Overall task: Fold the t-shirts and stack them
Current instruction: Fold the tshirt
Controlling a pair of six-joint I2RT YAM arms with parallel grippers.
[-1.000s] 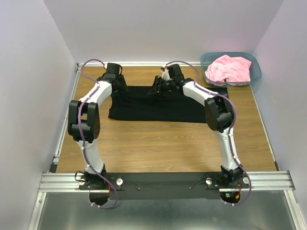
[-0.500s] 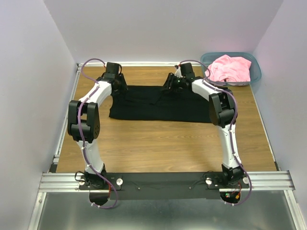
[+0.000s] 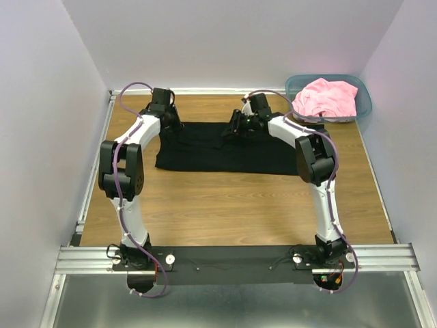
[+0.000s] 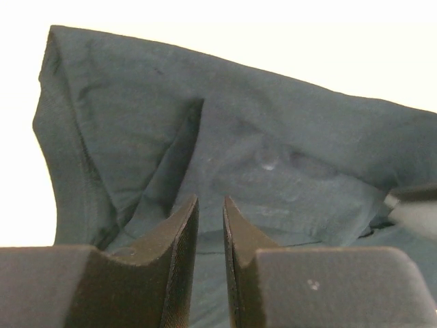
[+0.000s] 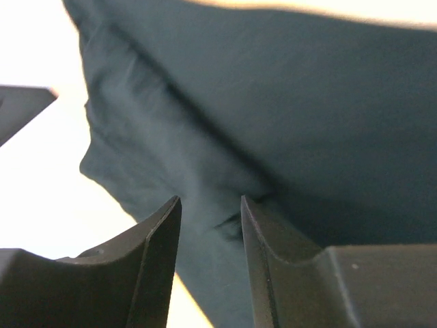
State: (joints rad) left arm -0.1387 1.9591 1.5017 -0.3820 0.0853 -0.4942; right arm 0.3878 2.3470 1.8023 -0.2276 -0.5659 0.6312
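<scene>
The black t-shirt lies spread flat across the far middle of the wooden table. My left gripper sits low over its far left corner. In the left wrist view the jaws stand a narrow gap apart with nothing between them, above wrinkled black cloth. My right gripper is over the shirt's far edge near the middle. In the right wrist view it is open above a fold of the cloth. The pink t-shirt lies crumpled in the bin.
The teal plastic bin stands at the far right corner. Pale walls close in the table at the back and on both sides. Bare wood runs between the shirt and the arm bases.
My right gripper swung right along the shirt's far edge, then came back left and lower. The left arm shifted only slightly. The shirt stays flat.
</scene>
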